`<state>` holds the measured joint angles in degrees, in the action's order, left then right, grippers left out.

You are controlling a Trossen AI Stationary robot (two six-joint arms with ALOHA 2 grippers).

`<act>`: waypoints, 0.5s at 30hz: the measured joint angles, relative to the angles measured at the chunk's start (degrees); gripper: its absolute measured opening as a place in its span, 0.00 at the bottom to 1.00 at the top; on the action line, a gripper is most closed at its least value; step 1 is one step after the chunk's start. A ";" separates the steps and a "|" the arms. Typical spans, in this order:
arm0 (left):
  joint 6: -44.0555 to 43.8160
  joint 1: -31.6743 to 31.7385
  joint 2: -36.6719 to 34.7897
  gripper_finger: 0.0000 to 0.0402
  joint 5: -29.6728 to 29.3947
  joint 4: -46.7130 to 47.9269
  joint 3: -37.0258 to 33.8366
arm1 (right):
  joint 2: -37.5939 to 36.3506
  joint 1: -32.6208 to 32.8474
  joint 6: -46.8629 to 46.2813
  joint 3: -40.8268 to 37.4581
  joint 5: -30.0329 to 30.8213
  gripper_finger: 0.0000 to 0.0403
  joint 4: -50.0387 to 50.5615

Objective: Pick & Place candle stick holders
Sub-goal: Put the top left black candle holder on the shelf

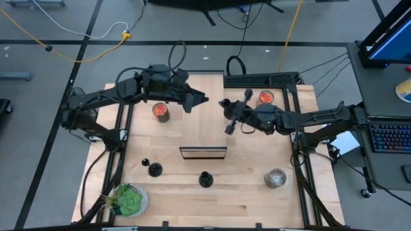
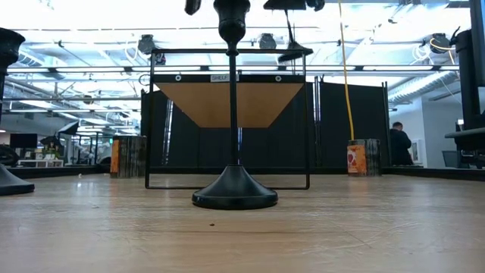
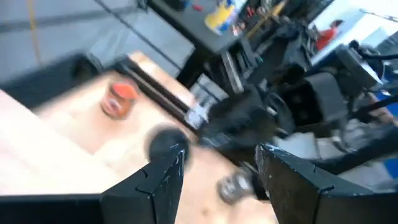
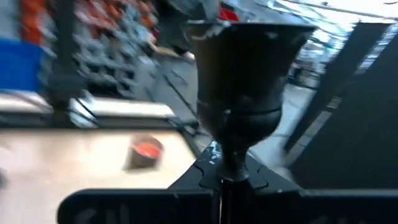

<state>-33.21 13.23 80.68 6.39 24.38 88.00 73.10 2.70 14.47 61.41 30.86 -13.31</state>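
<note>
Three black candle stick holders show. One [image 4: 249,74] is in my shut right gripper [image 1: 234,117] above the table's far middle; its base [image 2: 292,54] shows high in the low view. The other two stand on their round bases near the front, one at the left [image 1: 155,169] and one in the middle [image 1: 205,179], which fills the low view [image 2: 233,189]. My left gripper [image 1: 196,99] hangs open and empty above the far middle, next to a red-filled jar [image 1: 160,111]; its two fingers stand apart in the left wrist view [image 3: 217,180]. My right gripper pinches the holder's thin stem [image 4: 222,169] just under the cup, between its two fingers. The fingers come level from the table's right side and lie across the stem. The holder hangs upright, cup up, its base lifted well clear of the table.
A low black-framed shelf [image 1: 203,152] stands in the table's middle. A second red-filled jar [image 1: 265,98] is at the far right, a clear glass jar [image 1: 275,178] at the near right, and a green plant [image 1: 128,199] at the near left corner.
</note>
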 joint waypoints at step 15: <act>3.10 -1.62 -6.29 0.52 -19.19 25.16 -0.19 | 0.33 0.00 -14.34 -0.09 -15.32 0.00 -5.93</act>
<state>-30.11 11.61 74.39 -12.79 49.55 87.81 73.44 2.70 0.13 61.32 15.54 -19.24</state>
